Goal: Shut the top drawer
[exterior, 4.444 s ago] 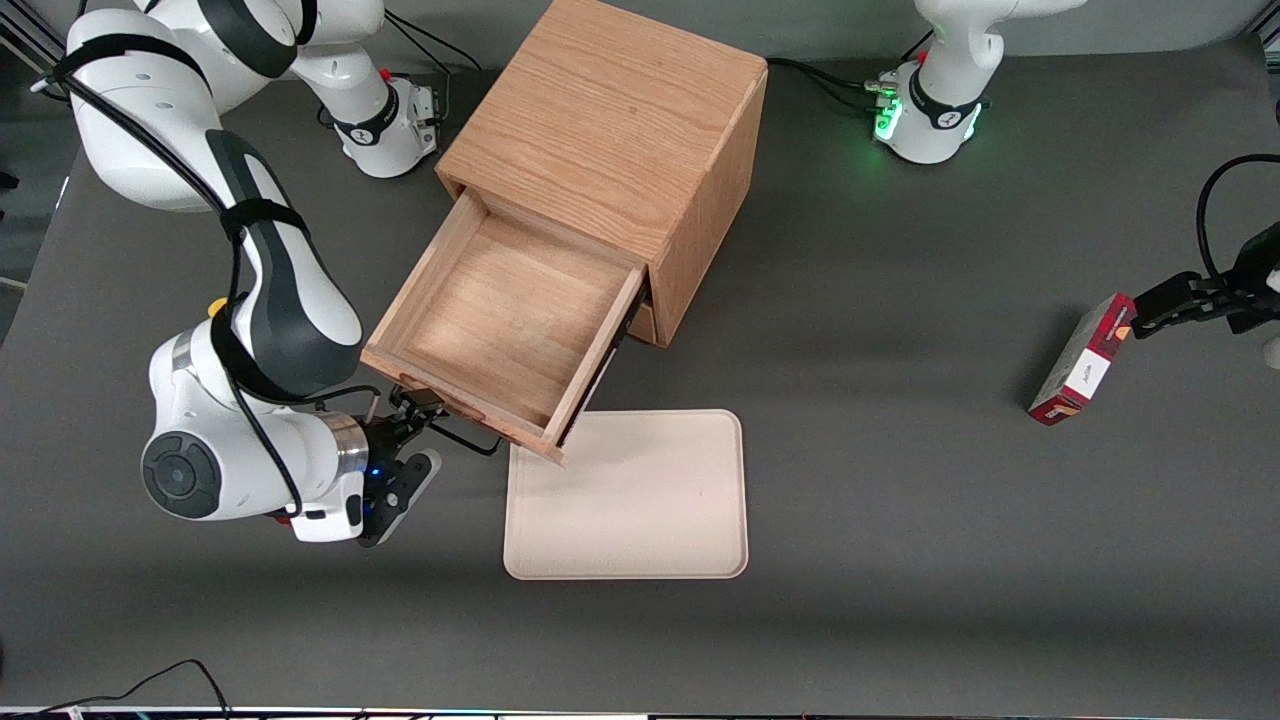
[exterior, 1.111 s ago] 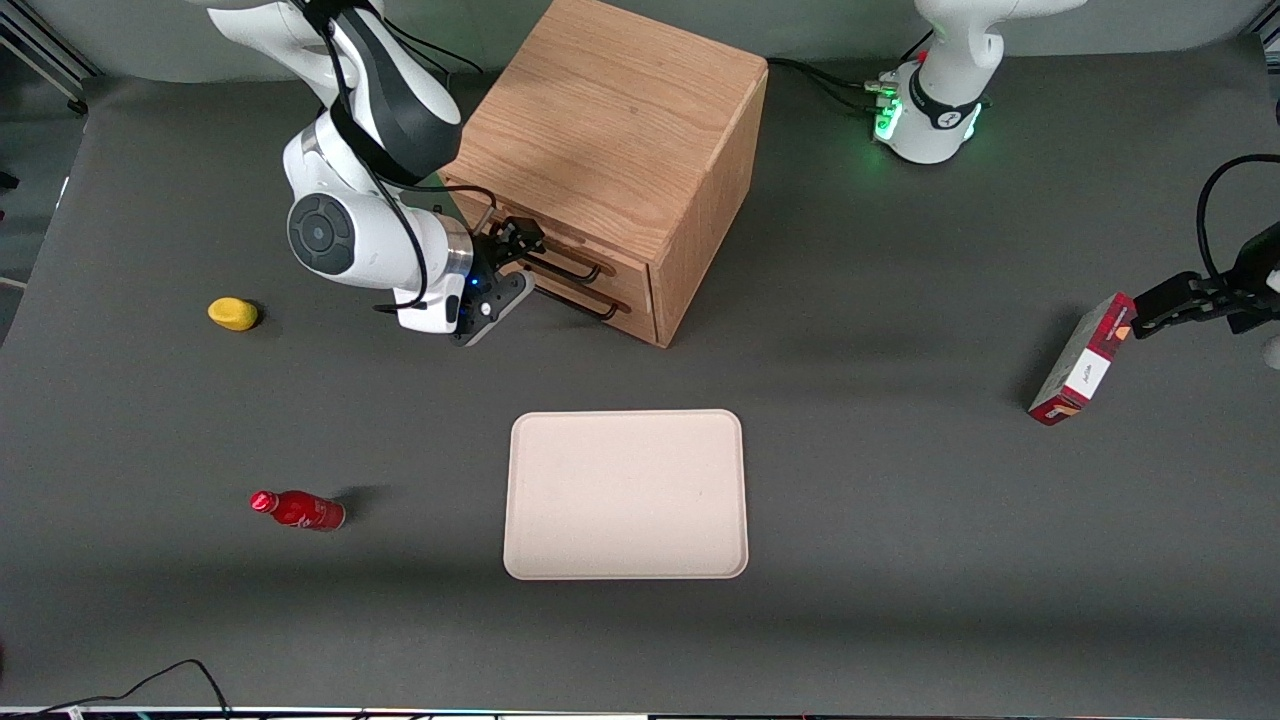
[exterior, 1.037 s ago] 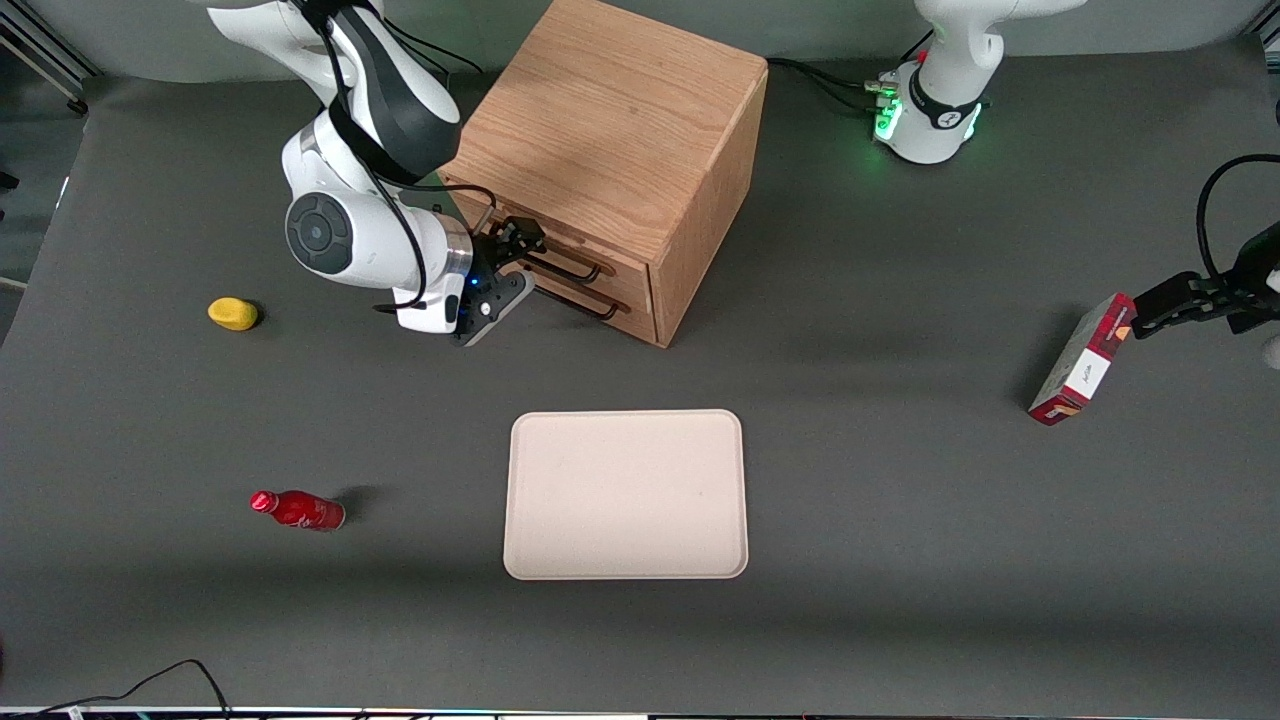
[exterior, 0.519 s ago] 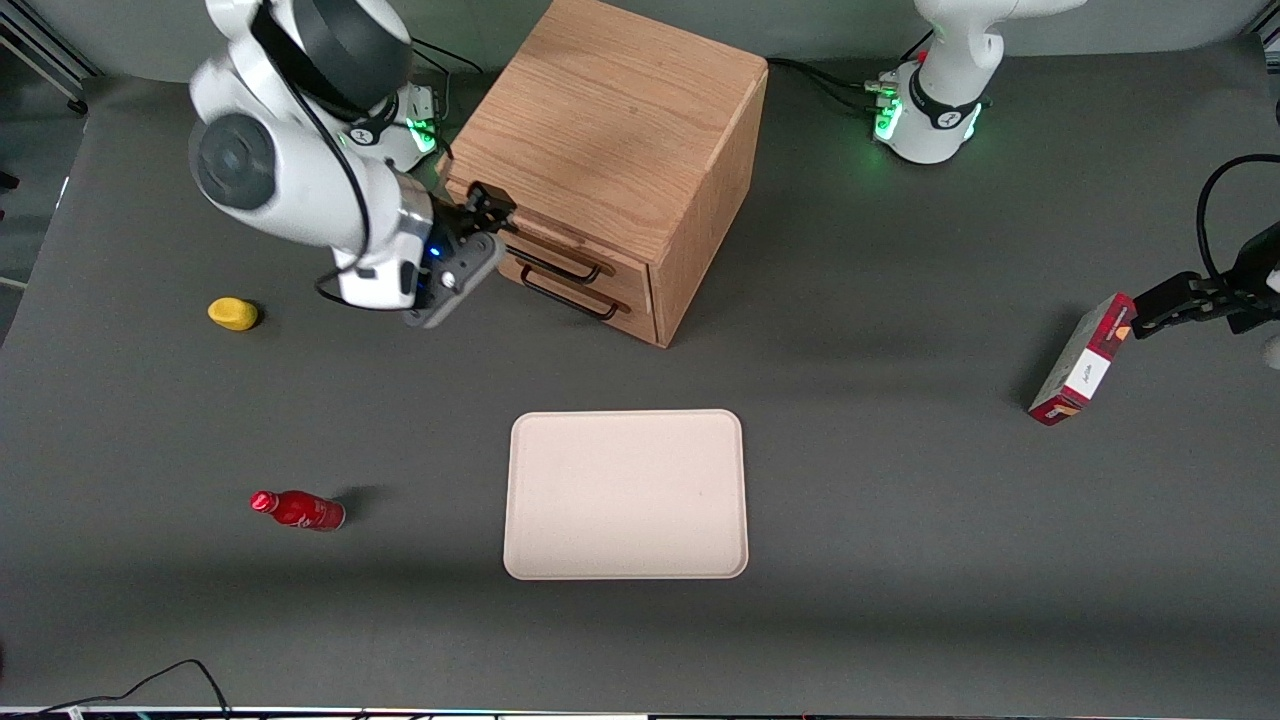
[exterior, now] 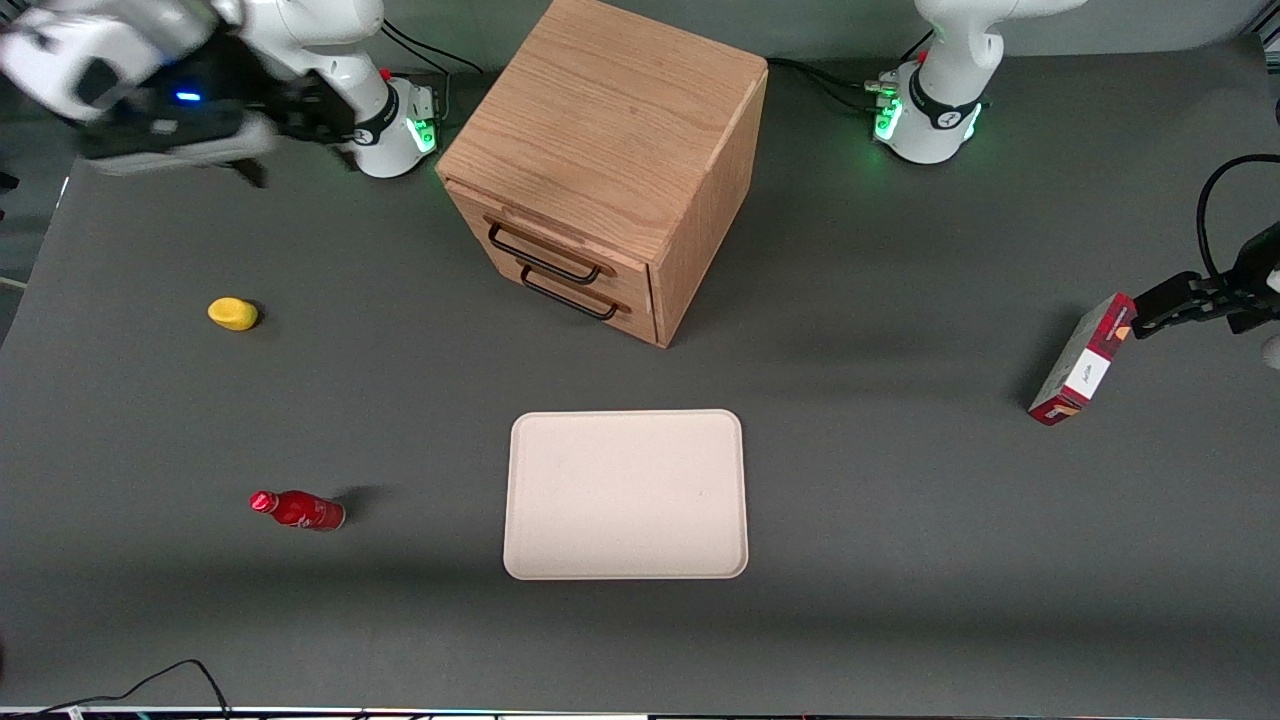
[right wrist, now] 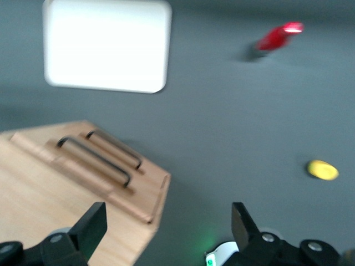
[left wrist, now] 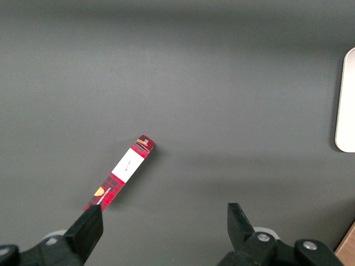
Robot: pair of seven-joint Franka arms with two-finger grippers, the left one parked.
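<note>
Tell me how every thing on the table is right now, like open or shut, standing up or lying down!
top drawer: shut, flush with the cabinet.
lower drawer: shut.
gripper: open, empty, raised away from the cabinet, near the working arm's base.
red bottle: lying on its side.
red box: tilted, leaning.
tray: flat, empty.
yellow object: resting on the table.

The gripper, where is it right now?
In the front view the gripper hangs high above the table at the working arm's end, clear of the cabinet; its fingers are open and the top drawer is shut.
</note>
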